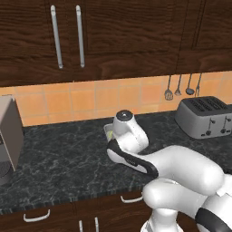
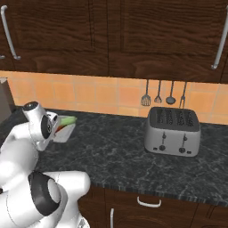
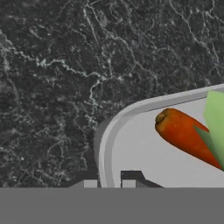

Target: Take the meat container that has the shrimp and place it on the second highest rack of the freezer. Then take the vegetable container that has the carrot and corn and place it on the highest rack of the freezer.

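The gripper is low over the dark marble counter, and its two dark fingertips stand on either side of the rim of the tray. The jaws are almost pressed together and they pinch this thin rim at the tray's rounded corner. In the hand view the tray is light grey and flat. Inside it lies the carrot, orange-red, with its blunt end pointing to the corner. Just beside the carrot is the pale green husk of the corn, which partly covers the carrot's far end.

In the right base view the tray looks tilted, with the green corn and a little red showing above its edge, close in front of the arm's wrist. In the left base view the arm hides most of the tray; only a small pale corner with some yellow-green shows to the left of the wrist.

To the right on the counter stands a silver toaster with four slots, well apart from the tray. Above it four dark utensils hang on the orange tiled wall. Dark wooden cabinets with long silver handles are above. A grey appliance stands at the left edge of the counter.

I can read no brand, label or writing on anything.
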